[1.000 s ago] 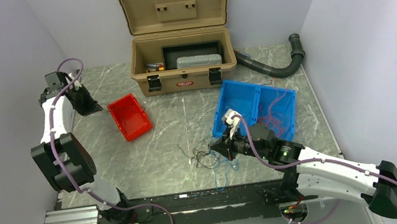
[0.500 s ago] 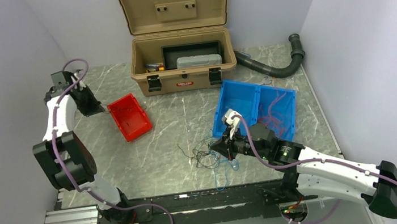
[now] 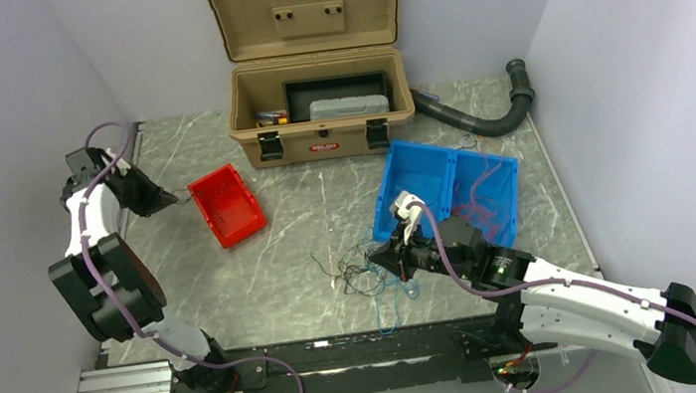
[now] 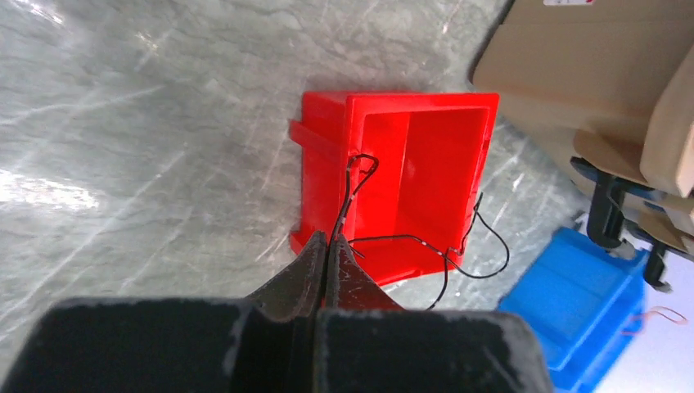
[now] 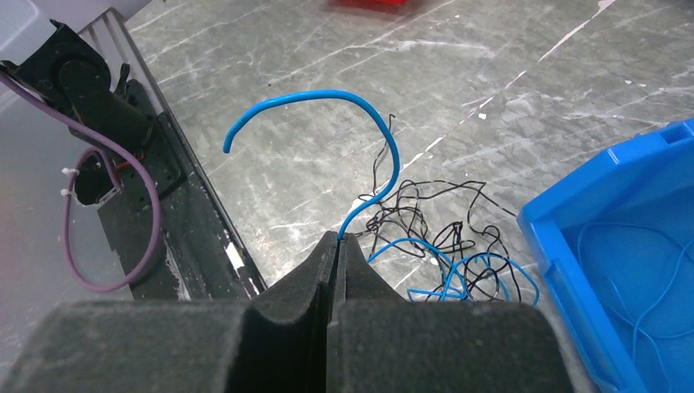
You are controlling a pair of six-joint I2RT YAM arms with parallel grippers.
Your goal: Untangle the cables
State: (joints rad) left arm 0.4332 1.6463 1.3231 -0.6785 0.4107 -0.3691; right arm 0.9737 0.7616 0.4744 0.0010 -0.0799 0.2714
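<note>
Right gripper (image 5: 337,239) is pinching shut on a blue wire (image 5: 327,97) that is arcing up and leftward from the jaws, while the cables (image 5: 434,233) are lying tangled just ahead and right of it, beside the blue bin (image 5: 565,270). Left gripper (image 4: 327,250) is clamping a black wire (image 4: 409,239) trailing forward over the red bin (image 4: 323,188), well apart from the tangle, so the right arm is nearer

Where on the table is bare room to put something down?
Bare marble tabletop lies between the small red plastic bin and the blue plastic divided bin, before the tan toolbox. Crowded: the thin cable tangle by the right pincer.
</note>
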